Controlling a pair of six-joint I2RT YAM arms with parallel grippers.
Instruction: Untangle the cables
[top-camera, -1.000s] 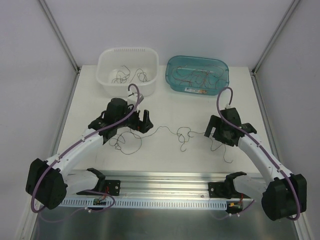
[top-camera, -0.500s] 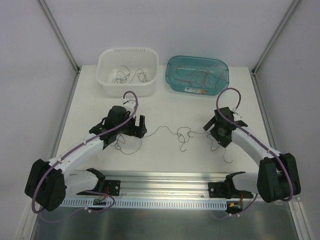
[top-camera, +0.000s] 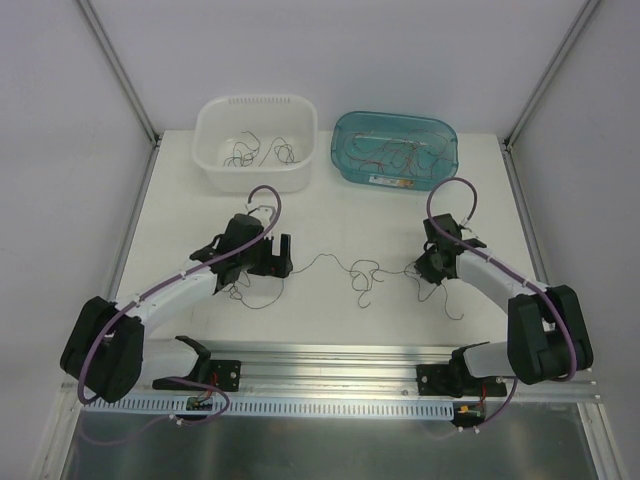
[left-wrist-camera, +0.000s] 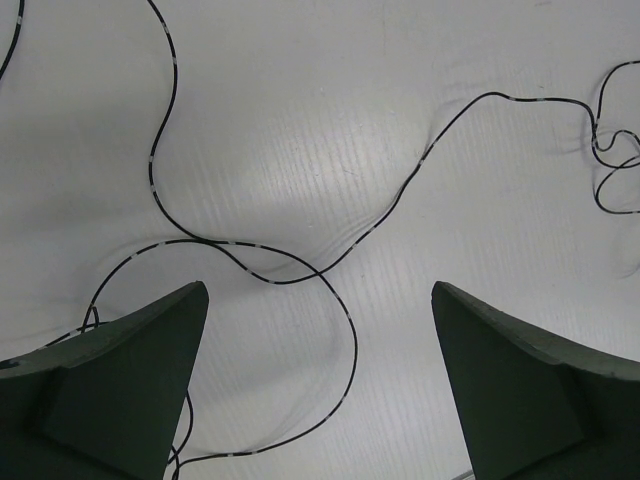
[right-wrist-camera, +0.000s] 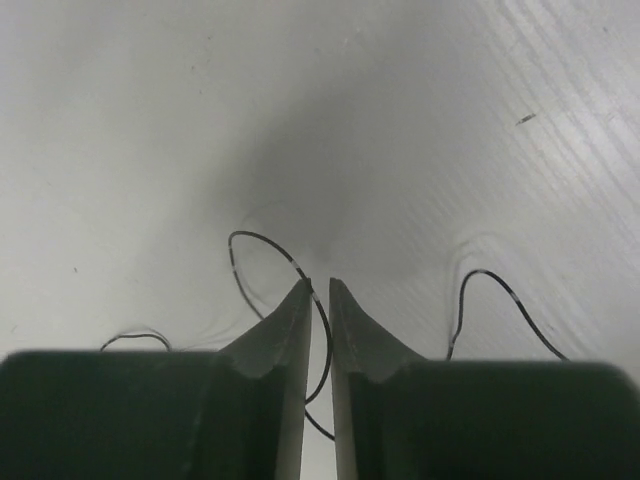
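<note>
The cables (top-camera: 365, 275) lie as one thin dark string of loops across the white table between my two arms. My left gripper (top-camera: 283, 255) hovers open over the left loops. In the left wrist view a black cable (left-wrist-camera: 250, 270) curves on the table between and beyond the wide-apart fingers (left-wrist-camera: 140, 350), and the gripper (left-wrist-camera: 320, 290) holds nothing. My right gripper (top-camera: 428, 268) sits low at the right end of the string. In the right wrist view its jaws (right-wrist-camera: 319, 283) stand almost together, with a black cable loop (right-wrist-camera: 265, 240) running through the narrow slit.
A white basket (top-camera: 255, 103) at the back left and a teal tub (top-camera: 395, 118) at the back right each hold more thin cables. A metal rail (top-camera: 330, 360) runs along the near table edge. Loose cable ends trail beside each arm.
My right gripper has dropped toward the table and closed from wide open onto the cable loop. The left arm has lowered and shifted slightly, its gripper staying open.
</note>
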